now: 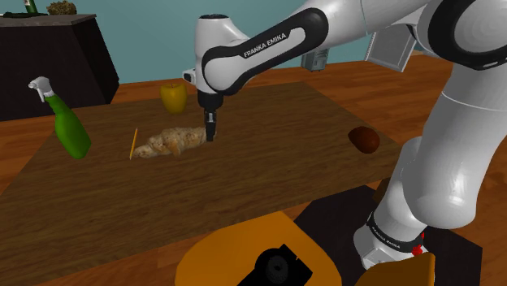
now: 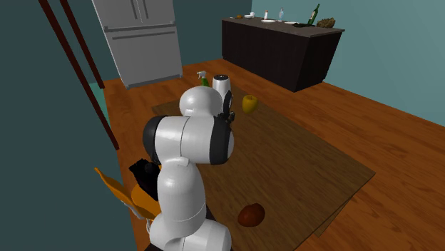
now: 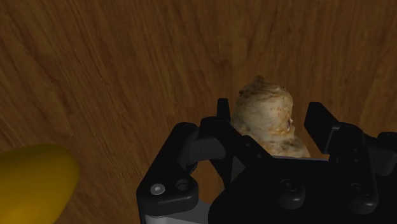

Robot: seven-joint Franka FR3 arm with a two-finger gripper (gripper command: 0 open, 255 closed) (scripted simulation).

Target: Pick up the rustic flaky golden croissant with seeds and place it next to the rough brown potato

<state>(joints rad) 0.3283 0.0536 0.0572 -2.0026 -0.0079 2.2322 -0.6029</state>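
The pale golden croissant (image 1: 169, 142) lies on the dark wooden table (image 1: 268, 162), left of the middle in the shoulder view. My black gripper (image 1: 210, 132) is down at the croissant's right end. In the wrist view the croissant's tip (image 3: 262, 121) sits between the fingers of the gripper (image 3: 270, 109). The jaws stand open; one finger is close against the pastry and a small gap shows on the other side. The brown potato (image 1: 364, 140) rests far off near the table's right edge, and appears in the second exterior view as the potato (image 2: 251, 214) beside the stand.
A green spray bottle (image 1: 70, 126) stands at the table's left. A yellow fruit (image 1: 172, 97) sits just behind the croissant, and a thin yellow stick (image 1: 132, 144) lies to its left. An orange chair (image 1: 244, 252) is at the front edge, a dark counter (image 1: 57, 57) behind.
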